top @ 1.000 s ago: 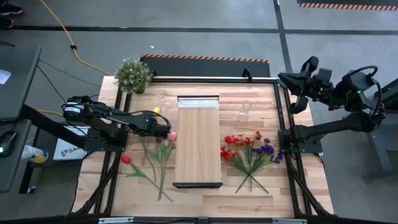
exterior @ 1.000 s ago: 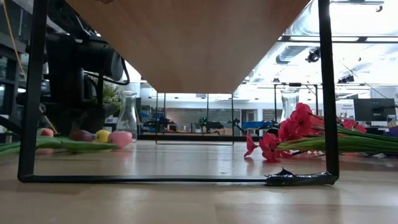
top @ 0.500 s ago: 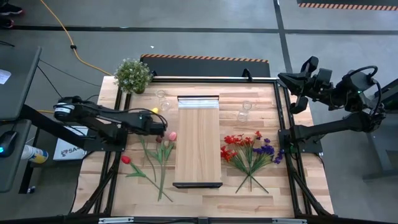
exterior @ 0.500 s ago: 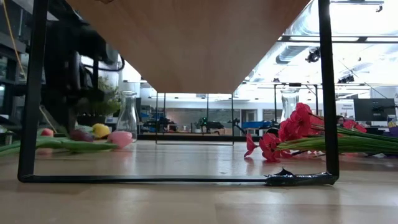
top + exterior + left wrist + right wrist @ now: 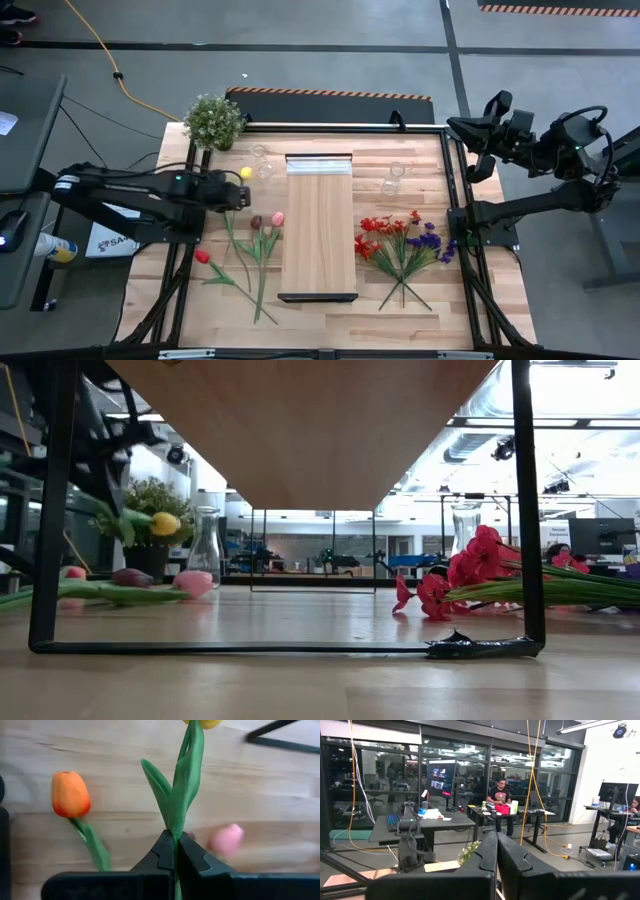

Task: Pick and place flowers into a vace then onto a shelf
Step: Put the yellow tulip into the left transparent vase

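My left gripper (image 5: 176, 851) is clamped tight on the green stem of a yellow artificial tulip (image 5: 246, 173), held clear of the table; in the low view the yellow head (image 5: 165, 523) hangs above the flowers lying below. From above, the tulip sits just beside the small clear glass vase (image 5: 262, 160) near the left back corner of the long narrow light-wood shelf plank (image 5: 319, 225), but not in it. I judge this the carry toward the vase, first flower only. Nothing is in either vase: the second clear glass vase (image 5: 393, 178) on the right also stands empty. Left on the butcher-block table (image 5: 480, 310): a pink tulip (image 5: 277, 218), a dark maroon tulip (image 5: 256, 222), a red tulip, an orange tulip (image 5: 202, 257) with long green stems, and the bundle of red and purple small-blossom sprays (image 5: 400, 242) right of the shelf. Shelf top is bare. My right gripper (image 5: 496, 851) is closed on nothing, parked off the table's right edge. Bushy green potted plant (image 5: 214, 120) sits at the back left corner. Most of the job remains.
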Robot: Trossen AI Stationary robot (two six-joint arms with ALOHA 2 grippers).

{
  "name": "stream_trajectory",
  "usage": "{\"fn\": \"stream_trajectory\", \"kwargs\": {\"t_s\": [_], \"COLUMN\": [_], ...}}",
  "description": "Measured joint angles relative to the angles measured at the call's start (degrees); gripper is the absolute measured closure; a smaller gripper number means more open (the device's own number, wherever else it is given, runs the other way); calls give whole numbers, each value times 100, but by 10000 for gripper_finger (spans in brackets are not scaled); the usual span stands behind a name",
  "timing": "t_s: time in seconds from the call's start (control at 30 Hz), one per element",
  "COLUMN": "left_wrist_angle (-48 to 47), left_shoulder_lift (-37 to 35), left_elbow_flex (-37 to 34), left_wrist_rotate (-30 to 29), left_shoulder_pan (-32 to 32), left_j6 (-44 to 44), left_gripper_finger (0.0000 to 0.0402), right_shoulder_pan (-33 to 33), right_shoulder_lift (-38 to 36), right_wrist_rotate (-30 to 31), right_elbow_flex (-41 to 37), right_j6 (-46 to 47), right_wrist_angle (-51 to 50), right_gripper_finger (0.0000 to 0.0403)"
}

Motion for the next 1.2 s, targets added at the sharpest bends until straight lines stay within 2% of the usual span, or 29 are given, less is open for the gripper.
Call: {"fn": "stream_trajectory", "kwargs": {"t_s": [0.2, 0.4, 0.53, 0.8, 0.97, 1.07, 1.2], "left_wrist_angle": [-180, -92, 579, 2638, 3279, 3749, 4584], "left_shoulder_lift": [-576, -598, -548, -460, -458, -459, -331], "left_elbow_flex": [498, 1277, 1677, 1879, 1876, 1876, 1876], "left_wrist_rotate": [-47, -785, -1550, -3212, -4379, -4588, -4760], "left_shoulder_pan": [0, 0, 0, 2, 4, 5, 19], "left_j6": [188, 841, 1853, 4988, 5969, 6323, 7218], "left_gripper_finger": [367, 367, 367, 367, 367, 367, 367], "right_shoulder_pan": [0, 0, 0, 0, 0, 0, -2], "right_shoulder_lift": [0, 0, 0, 7, 7, 7, 13], "right_wrist_rotate": [0, 0, 0, 0, 0, 2, 0], "right_elbow_flex": [0, 0, 0, 0, 0, 0, 0], "right_j6": [0, -2, -35, -48, -48, -86, -192], "right_wrist_angle": [-2, -2, -2, -2, -2, -2, -2], "right_gripper_finger": [402, 402, 402, 402, 402, 402, 402]}}
